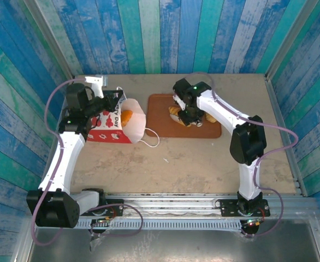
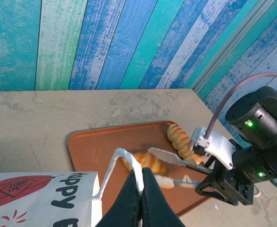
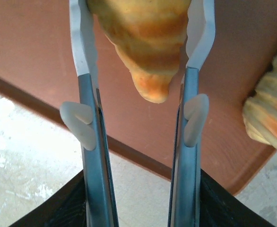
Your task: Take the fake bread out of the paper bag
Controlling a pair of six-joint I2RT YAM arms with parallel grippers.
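One orange pastry (image 1: 126, 115) lies inside the white-and-red paper bag (image 1: 108, 131), left of the right pincer (image 2: 155, 165), which straddles a striped golden croissant (image 3: 148, 47) over the brown tray (image 1: 159, 112), grip indeterminate; left pincer (image 2: 142, 177) pinches the bag's cord handle (image 2: 111, 166).

You see walls (image 1: 160, 33) all around you, made of wood planks painted in blue, green and pale stripes. The table (image 1: 193, 164) is sandy and a bit scratched. A shiny metal rail (image 1: 171, 197) runs along its near edge. The light is bright.
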